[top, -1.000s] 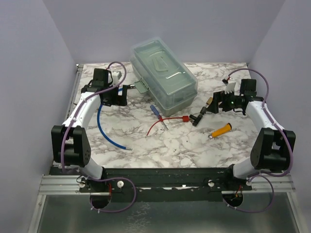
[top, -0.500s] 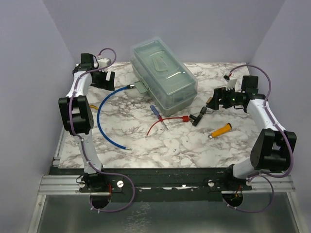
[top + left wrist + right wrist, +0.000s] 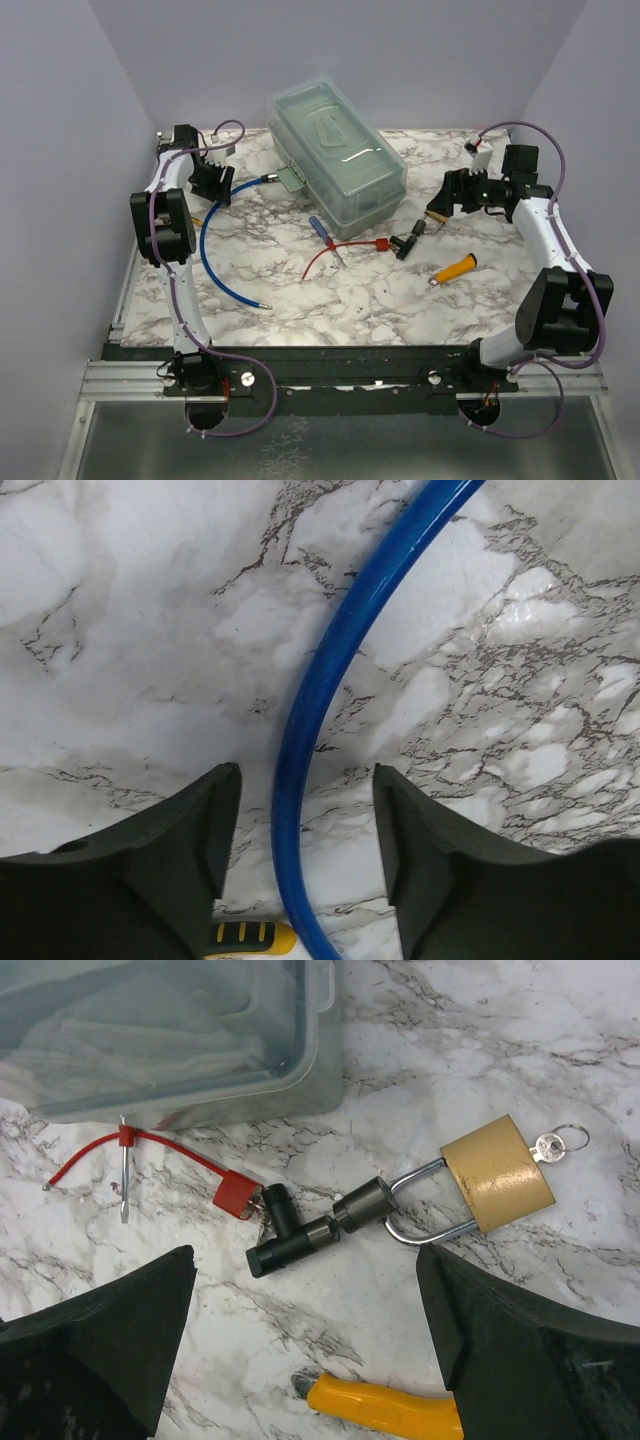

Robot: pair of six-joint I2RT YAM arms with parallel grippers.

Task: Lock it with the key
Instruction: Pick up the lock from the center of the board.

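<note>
The lock (image 3: 497, 1172), a small brass padlock with a silver shackle (image 3: 415, 1222), lies on the marble table (image 3: 560, 1020). A small silver key (image 3: 553, 1145) on a ring sticks out of its far end. The shackle meets a black T-shaped fitting (image 3: 296, 1236). My right gripper (image 3: 305, 1255) (image 3: 441, 210) hovers open above them, with nothing between its fingers. My left gripper (image 3: 305, 770) (image 3: 212, 184) is at the far left of the table. Its jaws straddle a blue tube (image 3: 330, 670) without touching it.
A clear plastic box (image 3: 336, 158) stands at the back centre. A red wire with a tag (image 3: 238, 1196) and a blue-handled screwdriver (image 3: 322, 230) lie in front of it. An orange tool handle (image 3: 456, 268) lies near the lock, and a yellow-black handle (image 3: 245, 938) lies under my left gripper.
The left arm has stretched out toward the back left and come down over the blue tube, and its jaws have narrowed. The right gripper has pulled back slightly to the right, still open.
</note>
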